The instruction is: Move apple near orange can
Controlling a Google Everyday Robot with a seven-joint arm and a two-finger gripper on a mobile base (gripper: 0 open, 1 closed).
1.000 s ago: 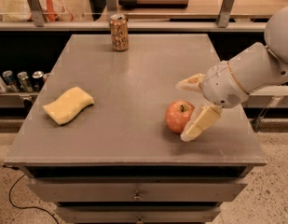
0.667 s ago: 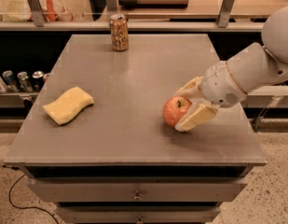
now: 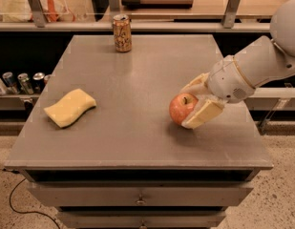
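Observation:
The red-orange apple (image 3: 179,108) is at the right side of the grey table (image 3: 137,80), level with its middle. My gripper (image 3: 186,107) comes in from the right and is shut on the apple, one pale finger (image 3: 197,83) behind it and the other (image 3: 203,115) in front. I cannot tell whether the apple rests on the table or hangs just above it. The orange can (image 3: 121,33) stands upright at the far edge, well to the back left of the apple.
A wavy yellow sponge (image 3: 70,107) lies on the table's left side. A row of silvery cans (image 3: 20,82) stands on a lower shelf off the table's left edge. A rail with metal posts (image 3: 231,6) runs behind the table.
My gripper's fingers, spread beside the apple a second ago, have closed around it. The apple and gripper have shifted slightly toward the far edge.

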